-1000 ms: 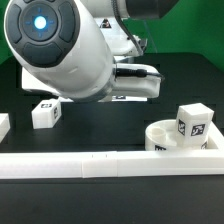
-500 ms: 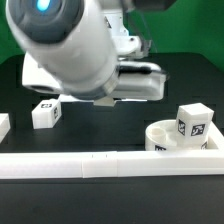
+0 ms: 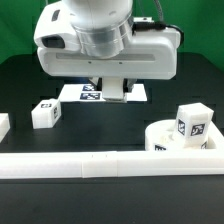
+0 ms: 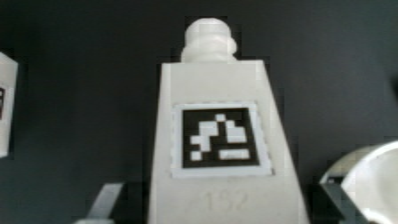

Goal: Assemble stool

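My gripper hangs at the back centre of the table. In the wrist view the gripper has a white stool leg between its fingers. That leg has a square tag on its face and its threaded tip points away from the hand. The jaws look shut on its near end. The round white seat sits at the exterior view's right, with a tagged leg standing on it. Its rim also shows in the wrist view. Another tagged leg lies at the exterior view's left.
A long white rail runs along the table's front edge. A white piece sits at the far left edge. The marker board lies flat behind the gripper. The black table lies between the rail and the gripper.
The gripper has barely moved from near the exterior view's centre, and the hand has turned to point downward. The seat, both loose legs and the rail have not moved.
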Controlling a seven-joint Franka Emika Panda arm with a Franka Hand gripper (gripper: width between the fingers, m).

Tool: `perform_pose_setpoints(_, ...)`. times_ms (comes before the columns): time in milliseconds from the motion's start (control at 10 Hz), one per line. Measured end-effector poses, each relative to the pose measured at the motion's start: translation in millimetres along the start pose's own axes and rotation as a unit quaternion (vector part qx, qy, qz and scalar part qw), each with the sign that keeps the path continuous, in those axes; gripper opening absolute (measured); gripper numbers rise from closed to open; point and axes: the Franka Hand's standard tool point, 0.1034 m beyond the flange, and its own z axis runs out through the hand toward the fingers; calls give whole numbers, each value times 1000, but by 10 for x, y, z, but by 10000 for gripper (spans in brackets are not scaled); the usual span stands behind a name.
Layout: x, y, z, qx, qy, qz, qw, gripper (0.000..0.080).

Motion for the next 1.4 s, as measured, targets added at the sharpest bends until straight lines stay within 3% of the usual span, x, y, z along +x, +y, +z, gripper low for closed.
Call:
perform_pose_setpoints(400, -22, -233, -235, 7, 151, -12, 988, 337)
perform_pose_setpoints(500, -38, -348, -314, 11, 184, -8, 983, 337)
perform_pose_setpoints(900, 83, -370, -274, 16, 340, -18, 940, 337)
perform_pose_setpoints(1200, 69, -555, -357, 22, 432, -33, 901, 337)
perform_pose_setpoints(1400, 64, -545, -289, 19, 441, -38, 896, 337)
